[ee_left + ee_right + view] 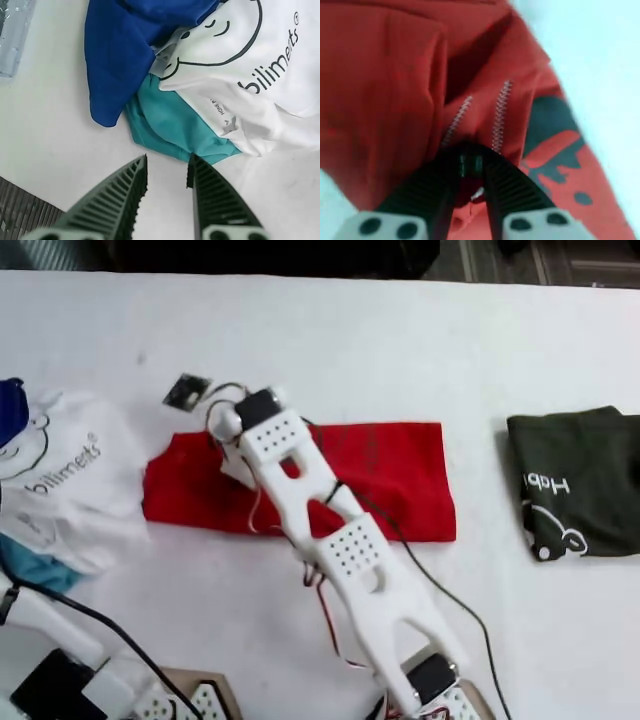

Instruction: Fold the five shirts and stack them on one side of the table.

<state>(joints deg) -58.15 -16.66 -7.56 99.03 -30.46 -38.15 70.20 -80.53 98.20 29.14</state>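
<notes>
A red shirt (400, 480) lies partly folded in the middle of the table. My right gripper (470, 160) is shut on a fold of this red shirt (385, 75), near its stitched hem and dark print. From above, the right arm stretches from the front edge across the shirt, its gripper (234, 462) over the cloth's left part. My left gripper (167, 167) hangs open over bare table, just short of a teal shirt (175, 125). That shirt lies under a white printed shirt (250, 75) and beside a blue shirt (120, 55).
A folded dark green shirt (575, 495) lies at the right side. The pile of white shirt (70, 480), blue shirt (10, 410) and teal shirt (35, 565) sits at the left edge. A small black camera on my right arm shows behind the red shirt.
</notes>
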